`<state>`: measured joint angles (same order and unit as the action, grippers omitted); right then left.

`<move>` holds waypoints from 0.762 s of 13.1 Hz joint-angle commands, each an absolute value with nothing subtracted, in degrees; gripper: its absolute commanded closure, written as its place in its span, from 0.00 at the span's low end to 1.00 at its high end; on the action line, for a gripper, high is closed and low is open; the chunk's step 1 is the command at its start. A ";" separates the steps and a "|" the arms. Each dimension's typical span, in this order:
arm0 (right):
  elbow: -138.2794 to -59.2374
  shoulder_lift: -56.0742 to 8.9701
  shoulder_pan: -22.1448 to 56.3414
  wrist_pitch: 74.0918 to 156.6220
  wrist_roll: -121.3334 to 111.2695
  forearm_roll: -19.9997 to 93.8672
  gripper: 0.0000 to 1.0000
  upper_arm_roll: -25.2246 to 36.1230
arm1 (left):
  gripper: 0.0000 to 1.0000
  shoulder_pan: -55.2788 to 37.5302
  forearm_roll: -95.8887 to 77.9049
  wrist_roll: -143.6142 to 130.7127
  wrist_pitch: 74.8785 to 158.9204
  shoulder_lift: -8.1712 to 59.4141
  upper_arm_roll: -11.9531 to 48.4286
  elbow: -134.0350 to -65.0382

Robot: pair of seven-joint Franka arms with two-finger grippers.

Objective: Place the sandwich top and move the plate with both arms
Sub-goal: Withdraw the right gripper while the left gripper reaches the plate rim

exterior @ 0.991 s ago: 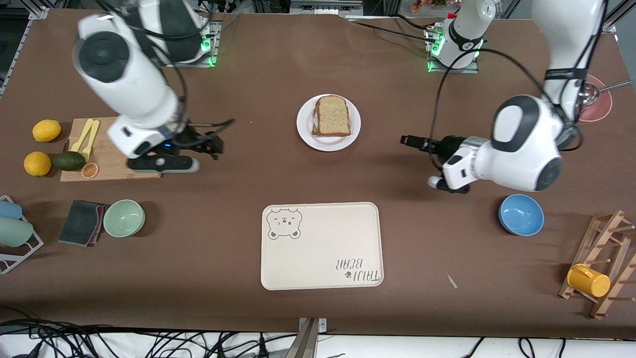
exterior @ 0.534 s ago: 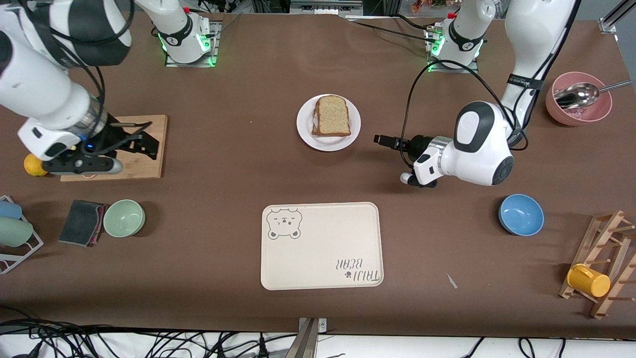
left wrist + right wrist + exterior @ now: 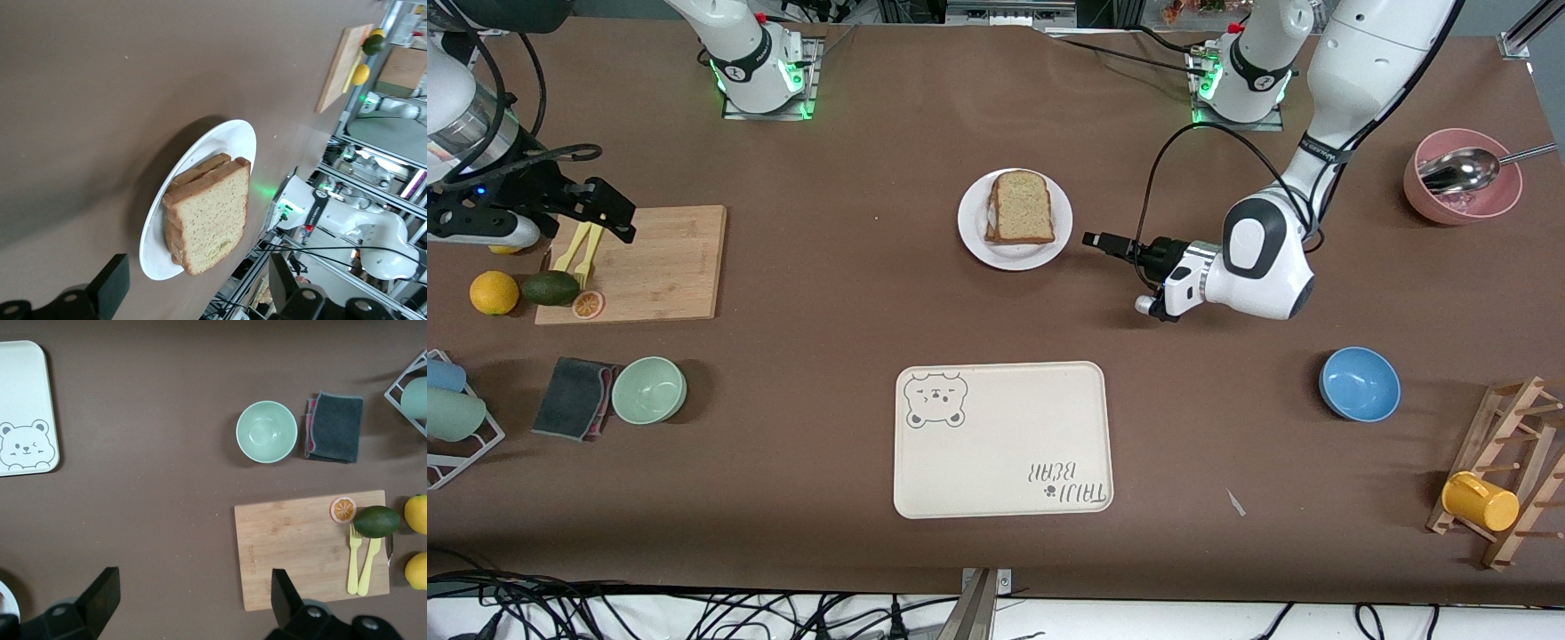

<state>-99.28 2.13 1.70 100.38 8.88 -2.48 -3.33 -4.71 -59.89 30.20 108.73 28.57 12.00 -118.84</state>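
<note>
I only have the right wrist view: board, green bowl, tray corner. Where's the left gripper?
Observer: The left gripper is low beside the plate, on the side toward the left arm's end of the table, fingers open.
Operator: Is the top slice on?
Observer: Yes, the sandwich top lies on the stack on the plate; the left wrist view shows it squarely on top.
Operator: And where does my right gripper sit overall?
Observer: The right gripper is open, over the cutting board's edge, well away from the plate.

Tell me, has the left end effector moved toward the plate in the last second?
Yes. The left end effector has closed in on the plate from the left arm's end of the table and now sits just beside its rim, open.
</note>
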 commanded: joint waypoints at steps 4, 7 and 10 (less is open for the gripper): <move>-98.09 2.90 1.05 94.93 5.01 -1.41 0.00 0.87 | 0.40 -5.36 -63.97 40.69 111.80 31.38 12.30 -120.85; -96.95 2.81 1.05 94.83 5.36 -0.53 0.00 1.05 | 0.40 -7.03 -67.93 45.07 113.02 31.38 12.22 -123.47; -95.98 2.20 1.75 94.83 5.45 -0.09 0.00 0.62 | 0.40 -7.91 -68.99 48.51 115.14 31.38 12.30 -125.94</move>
<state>-97.20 2.22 1.63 96.14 5.98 -1.21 1.06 -7.40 -66.56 45.32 113.84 32.06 12.27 -123.84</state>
